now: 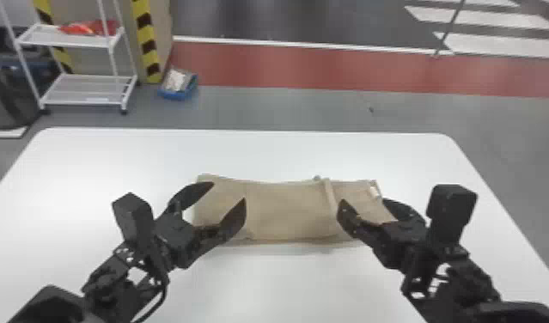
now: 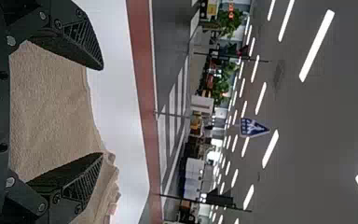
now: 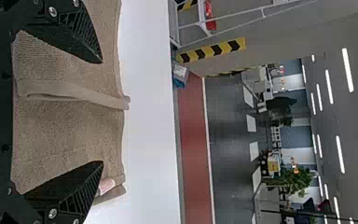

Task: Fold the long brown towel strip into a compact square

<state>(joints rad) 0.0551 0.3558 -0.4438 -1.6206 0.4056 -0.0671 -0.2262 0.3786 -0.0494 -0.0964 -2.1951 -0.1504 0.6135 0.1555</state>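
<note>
Head view: the brown towel [image 1: 286, 210] is laid lengthwise beneath and between both claws, left [image 1: 229, 200] and right [image 1: 367, 207], each spread wide and empty, presumably so that its ends can be gripped for folding

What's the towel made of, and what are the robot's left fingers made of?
The towel strip looks like soft, dull brown cloth, maybe cotton: close up you can see its bumpy, fuzzy weave. The left gripper has fingers that look like hard, dull black plastic, or maybe rubber, with ridges at the tips.
</note>
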